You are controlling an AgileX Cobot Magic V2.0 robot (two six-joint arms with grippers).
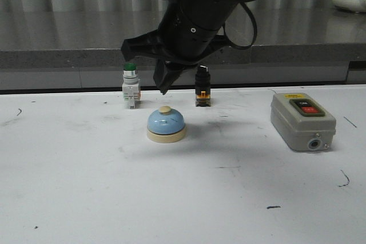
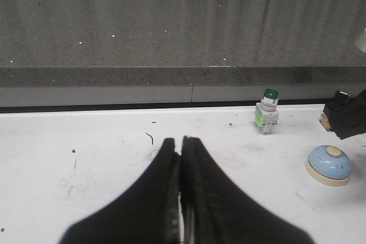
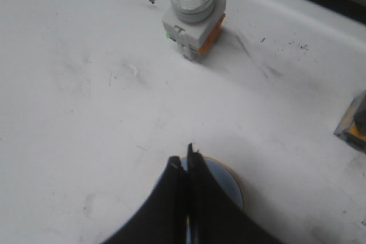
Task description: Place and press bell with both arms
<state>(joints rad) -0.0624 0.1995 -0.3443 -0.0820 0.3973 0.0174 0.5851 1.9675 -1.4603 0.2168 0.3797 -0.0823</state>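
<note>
My right fingers [image 3: 186,198] cover most of the bell [image 3: 226,178] in the right wrist view, its button hidden. There the black switch [image 3: 355,125] is cut by the edge. In the front view my arm [image 1: 197,18] runs off the top, passing just above that switch.

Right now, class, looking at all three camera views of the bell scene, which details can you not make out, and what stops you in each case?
1. Right wrist view: the bell button is hidden behind the shut right gripper.
2. Front view: the lettering on the grey switch box is too small to read.
3. Right wrist view: the black switch is cut off by the picture's edge.
4. Left wrist view: the left gripper fingers are blurred.
</note>
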